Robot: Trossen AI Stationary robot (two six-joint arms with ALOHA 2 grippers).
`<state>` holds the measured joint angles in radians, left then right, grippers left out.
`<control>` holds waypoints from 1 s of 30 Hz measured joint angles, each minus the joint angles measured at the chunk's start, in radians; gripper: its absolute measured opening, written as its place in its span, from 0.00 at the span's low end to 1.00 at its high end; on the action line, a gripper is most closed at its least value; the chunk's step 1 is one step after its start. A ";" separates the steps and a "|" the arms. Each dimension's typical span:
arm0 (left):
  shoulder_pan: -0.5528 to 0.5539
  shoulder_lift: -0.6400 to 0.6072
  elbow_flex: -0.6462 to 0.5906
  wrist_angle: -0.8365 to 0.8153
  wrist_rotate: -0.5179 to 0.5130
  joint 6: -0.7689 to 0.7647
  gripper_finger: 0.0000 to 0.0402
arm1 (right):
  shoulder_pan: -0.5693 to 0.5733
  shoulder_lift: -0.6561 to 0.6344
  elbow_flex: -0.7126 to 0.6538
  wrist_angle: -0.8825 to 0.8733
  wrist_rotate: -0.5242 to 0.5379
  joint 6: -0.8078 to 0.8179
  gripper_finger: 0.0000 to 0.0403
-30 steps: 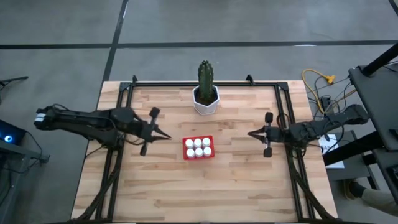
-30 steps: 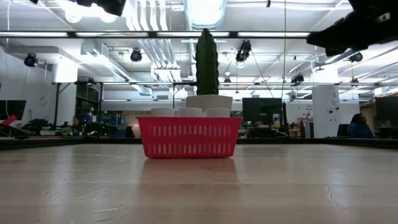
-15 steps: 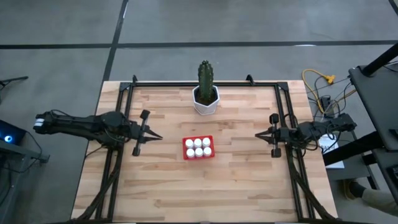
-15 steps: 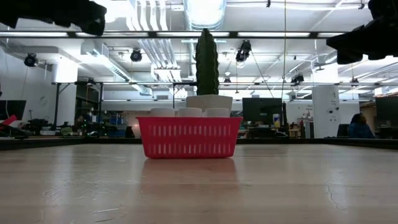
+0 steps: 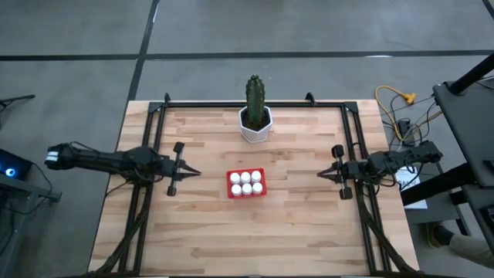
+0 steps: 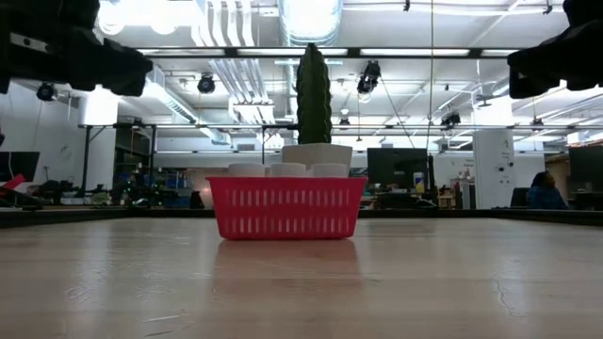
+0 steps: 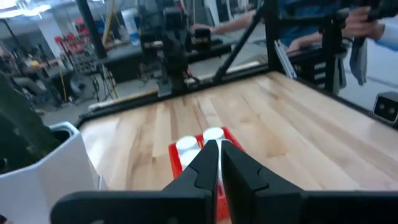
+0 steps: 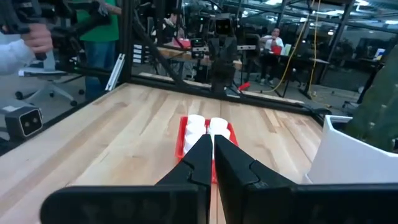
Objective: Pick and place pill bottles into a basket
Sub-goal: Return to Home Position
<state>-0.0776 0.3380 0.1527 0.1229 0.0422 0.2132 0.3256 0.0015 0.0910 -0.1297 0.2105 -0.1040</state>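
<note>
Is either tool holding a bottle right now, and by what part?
Nothing is held. The left tool and right tool are shut and empty, apart from the basket, where six bottles sit.

We are reading no text, label, brand, number or sign in any view. The pill bottles (image 5: 246,188) in the basket (image 5: 228,185) are showing us plain white only, and anything in the room beyond the basket is looking too small to read.
</note>
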 joint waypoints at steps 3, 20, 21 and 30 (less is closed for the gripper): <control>0.000 -0.060 -0.033 -0.002 0.004 -0.012 0.00 | 0.000 -0.001 0.000 0.010 -0.002 0.000 0.02; 0.000 -0.252 -0.122 -0.059 0.032 -0.070 0.00 | 0.000 0.001 -0.015 0.006 -0.002 0.018 0.02; 0.000 -0.255 -0.122 -0.060 0.032 -0.069 0.00 | 0.000 0.001 -0.021 0.006 -0.002 0.021 0.02; 0.000 -0.241 -0.125 -0.063 0.033 -0.053 0.00 | 0.002 0.014 -0.030 0.010 -0.031 0.045 0.02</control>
<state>-0.0776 0.0975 0.0273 0.0599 0.0751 0.1602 0.3271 0.0151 0.0612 -0.1198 0.1791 -0.0588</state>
